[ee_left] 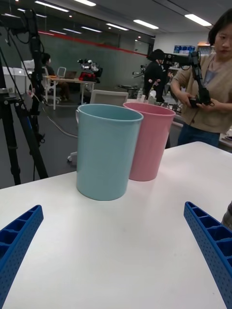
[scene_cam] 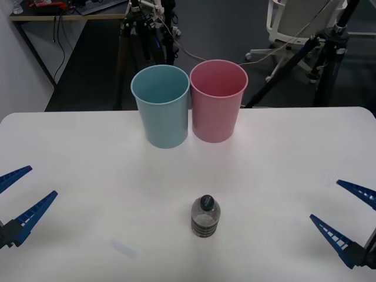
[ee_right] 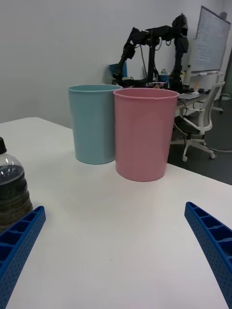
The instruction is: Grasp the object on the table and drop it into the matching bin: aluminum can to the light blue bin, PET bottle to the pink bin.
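Moving well above the near right corner of the table point(scene_cam: 294, 153), right gripper point(scene_cam: 343, 217) holds its blue fingers spread wide, nothing between them. Left gripper point(scene_cam: 20, 202) mirrors it at the near left corner, also spread and empty.

PET bottle point(scene_cam: 205, 216) stands upright between them, near the front edge, well apart from both bins. Pink bin point(scene_cam: 218, 100) and light blue bin point(scene_cam: 161, 104) stand side by side at the far edge, about touching.

Risks, judged: the bottle is small and light — a finger clipping it could tip or roll it; with bins adjacent, a careless drop could land in blue.

Right wrist view catches the bottle point(ee_right: 12, 190) just beside one finger; left wrist view gives the bins and a sliver of the bottle — blue point(ee_left: 104, 149) nearer.
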